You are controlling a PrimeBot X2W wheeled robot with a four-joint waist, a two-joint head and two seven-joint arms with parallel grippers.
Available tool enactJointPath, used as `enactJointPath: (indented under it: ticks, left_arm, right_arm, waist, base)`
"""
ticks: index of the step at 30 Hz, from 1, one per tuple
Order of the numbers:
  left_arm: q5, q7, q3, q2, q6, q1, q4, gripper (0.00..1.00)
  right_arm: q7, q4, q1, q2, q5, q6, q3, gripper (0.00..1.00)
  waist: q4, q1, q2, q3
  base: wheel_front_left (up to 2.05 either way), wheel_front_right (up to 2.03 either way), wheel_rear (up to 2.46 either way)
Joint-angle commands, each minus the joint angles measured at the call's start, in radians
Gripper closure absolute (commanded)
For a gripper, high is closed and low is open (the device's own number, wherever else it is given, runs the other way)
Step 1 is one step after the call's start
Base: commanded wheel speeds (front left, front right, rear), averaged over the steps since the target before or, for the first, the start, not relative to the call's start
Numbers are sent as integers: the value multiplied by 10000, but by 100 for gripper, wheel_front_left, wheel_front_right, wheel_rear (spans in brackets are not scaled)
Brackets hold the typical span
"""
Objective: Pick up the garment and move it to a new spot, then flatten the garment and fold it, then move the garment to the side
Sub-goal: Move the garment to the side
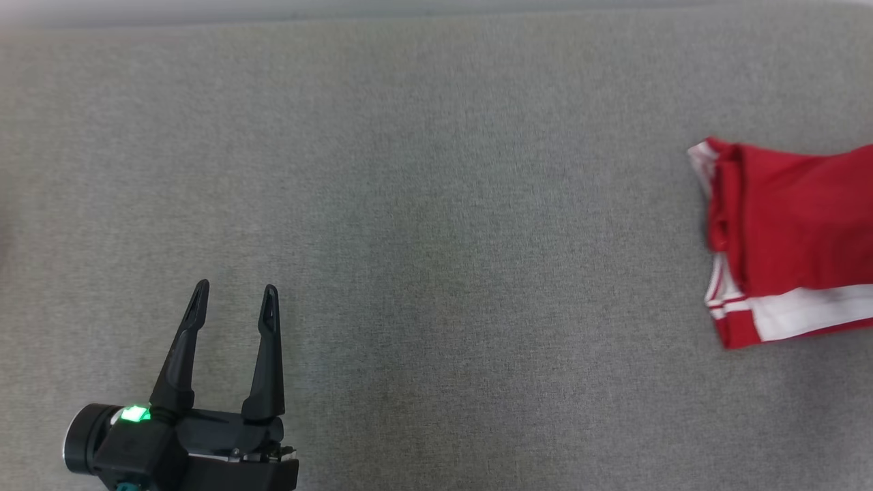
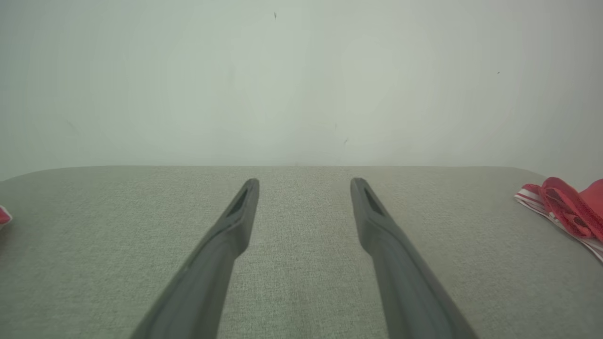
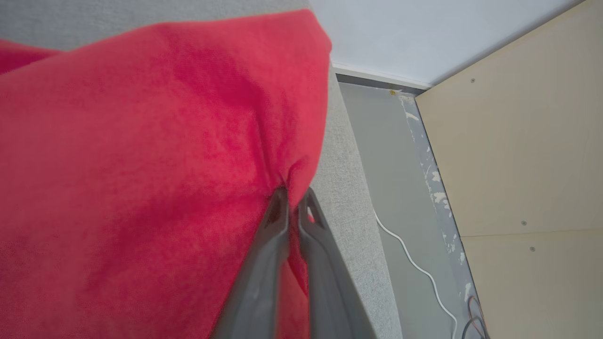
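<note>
The garment point(image 1: 791, 239) is red with white stripes, folded, and lies at the right edge of the grey fabric surface point(image 1: 423, 204), running out of the head view. My left gripper point(image 1: 235, 296) rests open at the lower left, far from it, with nothing between its fingers. In the left wrist view my left gripper point(image 2: 304, 181) points across the bare surface, and the garment's point(image 2: 565, 209) striped edge shows at the far right. In the right wrist view my right gripper point(image 3: 293, 200) is shut on a pinch of the garment's point(image 3: 141, 165) red cloth near the surface's edge.
The surface's right edge point(image 3: 348, 197) drops to a grey floor point(image 3: 400, 188) with a white cable point(image 3: 414, 263). A beige panel point(image 3: 518, 165) stands beyond. A pale wall point(image 2: 301, 80) backs the surface. A small red scrap point(image 2: 4, 216) shows at the far left of the left wrist view.
</note>
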Motion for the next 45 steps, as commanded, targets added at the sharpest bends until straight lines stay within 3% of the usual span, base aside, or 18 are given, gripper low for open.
enactJointPath:
  ticks: [1, 11, 12, 13, 22, 28, 32, 39, 45]
  left_arm:
    - [43, -34, 34, 62, -3, -106, -39, 0]
    - [176, -34, -39, 159, -83, -219, 12, 0]
    - [170, -34, -45, 163, -83, -250, 32, 0]
    - [155, -34, -51, 176, -89, -289, 55, 0]
    - [-20, -34, -14, 74, -131, -399, 163, 0]
    - [-235, -34, 129, -89, -134, -184, 416, 0]
    - [-339, -34, 314, -152, -35, 84, 601, 0]
    - [-295, -34, 506, -182, 86, 579, 915, 0]
    - [-108, -34, 743, -197, 434, 1044, 1044, 0]
  right_arm:
    - [-206, 79, -136, -114, -155, -22, -138, 100]
    - [-2183, 705, -475, -545, -755, -22, -1045, 98]
    - [-2361, 719, -520, -479, -794, -22, -1068, 21]
    - [-2497, 735, -575, -413, -836, -22, -1151, 0]
    - [-3332, 578, -416, 274, -888, -21, -1417, 0]
    - [-4704, -459, 194, 1439, 176, -21, -1250, 0]
    - [-5368, -1572, 1153, 2275, 1117, -21, -295, 0]
    - [-5896, -3463, 3141, 2920, 2586, -21, 905, 0]
    - [-6089, -4173, 4570, 3423, 3776, -21, 1659, 0]
  waist:
    - [-173, -3, -2, 418]
    - [-136, -3, -2, 714]
    - [-122, -3, -2, 722]
    - [-104, -3, -2, 727]
    - [103, -3, -2, 361]
    - [162, -3, -2, -554]
    - [123, -3, -2, -1328]
    - [2, -3, -2, -2463]
    - [-83, -3, -2, -3056]
  base:
    - [0, 0, 0]
    - [0, 0, 0]
    - [0, 0, 0]
    - [0, 0, 0]
    - [0, 0, 0]
    - [0, 0, 0]
    - [0, 0, 0]
    - [0, 0, 0]
    - [0, 0, 0]
